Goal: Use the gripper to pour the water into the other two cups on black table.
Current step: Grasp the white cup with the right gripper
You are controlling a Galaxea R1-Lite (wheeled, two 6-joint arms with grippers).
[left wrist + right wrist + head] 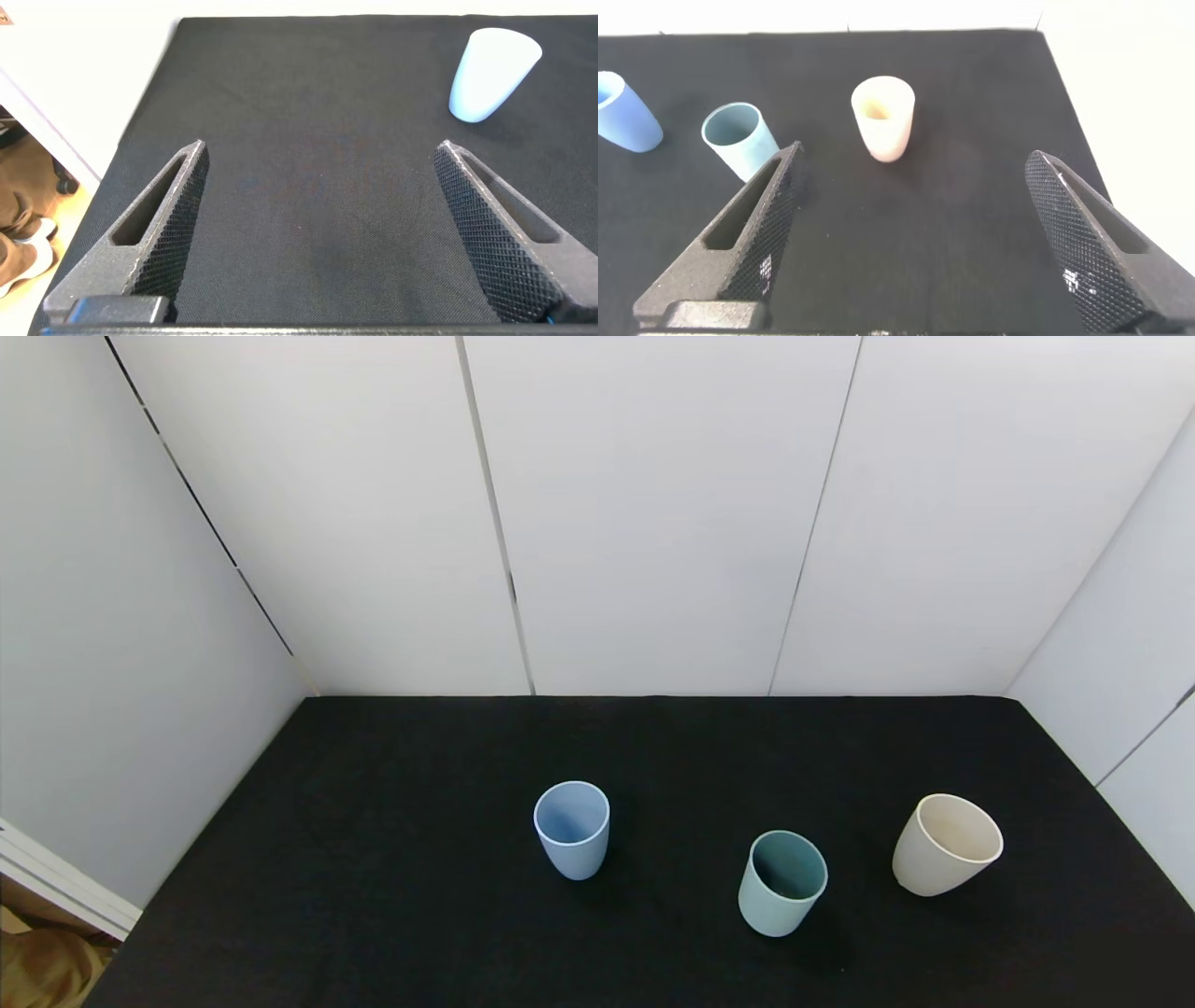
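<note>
The cream-beige cup (pixel 883 117) I have to pick up stands upright on the black table (pixel 420 896), straight ahead of my right gripper (pixel 910 243) and beyond its spread, empty jaws, so the right arm is the nearer one. My left gripper (pixel 322 233) also hangs released and empty, with only the light blue cup (pixel 492 73) ahead of it and off to one side. I count three cups: one light blue (pixel 571 829), one teal-green (pixel 782 882) and one cream-beige, all apart; I cannot make out the water.

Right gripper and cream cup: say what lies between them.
In the right wrist view, only bare black table lies between the open right gripper and the cream cup.
</note>
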